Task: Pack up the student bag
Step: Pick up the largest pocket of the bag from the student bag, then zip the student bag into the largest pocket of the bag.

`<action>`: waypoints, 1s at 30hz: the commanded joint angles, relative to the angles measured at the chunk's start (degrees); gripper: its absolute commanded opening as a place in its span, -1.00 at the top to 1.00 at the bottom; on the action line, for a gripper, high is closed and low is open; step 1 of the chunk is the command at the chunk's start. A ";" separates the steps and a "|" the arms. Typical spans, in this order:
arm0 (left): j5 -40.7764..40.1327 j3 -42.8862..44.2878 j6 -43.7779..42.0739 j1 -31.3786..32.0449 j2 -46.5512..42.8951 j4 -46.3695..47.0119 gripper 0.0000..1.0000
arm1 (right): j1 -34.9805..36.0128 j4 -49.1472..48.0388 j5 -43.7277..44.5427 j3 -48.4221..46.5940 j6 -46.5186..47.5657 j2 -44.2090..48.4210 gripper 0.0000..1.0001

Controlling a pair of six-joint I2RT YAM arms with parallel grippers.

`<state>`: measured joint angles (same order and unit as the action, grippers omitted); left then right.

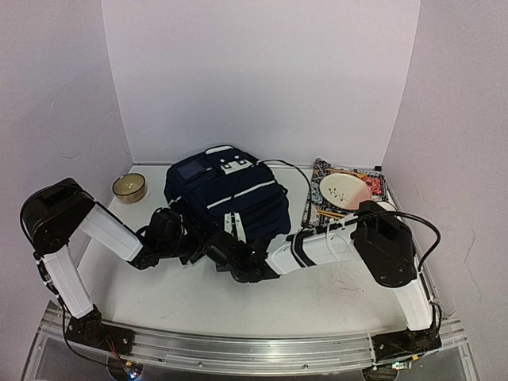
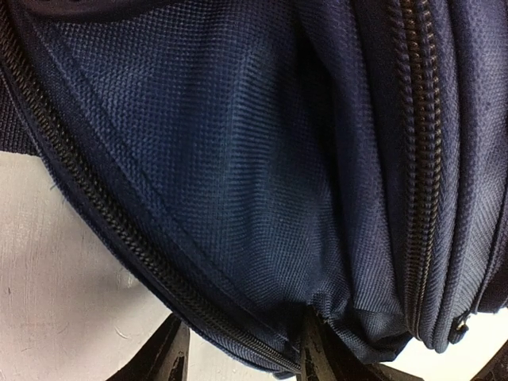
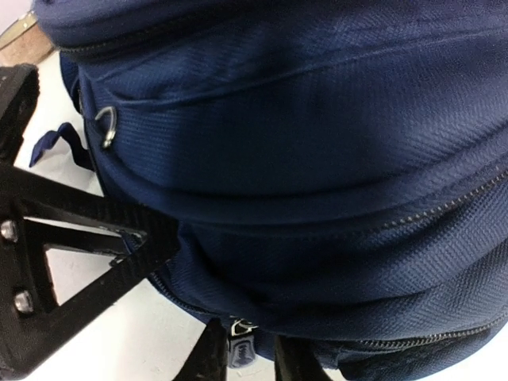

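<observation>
White tabletop (image 1: 333,294) holds the navy, white-striped student bag (image 1: 226,194), zips closed; left gripper (image 2: 242,337) straddles its seam (image 2: 119,230), right gripper (image 3: 252,340) flanks its zipper pull (image 3: 240,350), grip on either unclear.

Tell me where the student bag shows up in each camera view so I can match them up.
Top external: the student bag lies at the centre, the biggest thing in view.
Left wrist: the bag fills most of the picture, zips running diagonally.
Right wrist: the bag fills the upper and right parts.
Shared landmark: the white table below the bag's near edge.
</observation>
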<state>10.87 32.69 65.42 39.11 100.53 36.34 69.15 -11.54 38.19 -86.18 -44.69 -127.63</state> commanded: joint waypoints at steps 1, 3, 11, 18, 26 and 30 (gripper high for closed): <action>0.73 2.40 -0.66 0.48 0.32 1.40 0.03 | -0.58 0.96 -0.56 1.51 1.17 0.11 0.75; 0.76 2.57 -0.58 0.52 0.51 1.38 0.03 | -0.59 -0.49 -1.70 3.08 2.46 1.32 0.82; 1.00 3.89 -0.29 0.62 1.84 1.40 0.08 | -0.59 -8.19 -7.82 8.46 9.68 7.05 1.00; -1.65 3.01 -1.21 0.61 2.16 1.40 0.52 | -1.07 -9.23 -9.66 12.83 11.99 11.67 1.00; -3.01 2.62 -2.29 0.49 3.46 1.37 1.00 | -1.89 -9.21 -11.68 18.23 14.58 17.68 1.00; -4.25 -0.10 -3.23 -0.75 1.01 1.31 1.00 | -2.37 -8.48 -11.00 22.05 15.71 21.24 1.00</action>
<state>10.29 34.48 64.47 39.95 102.56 38.28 66.86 -21.90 25.91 -67.52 -31.15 -113.12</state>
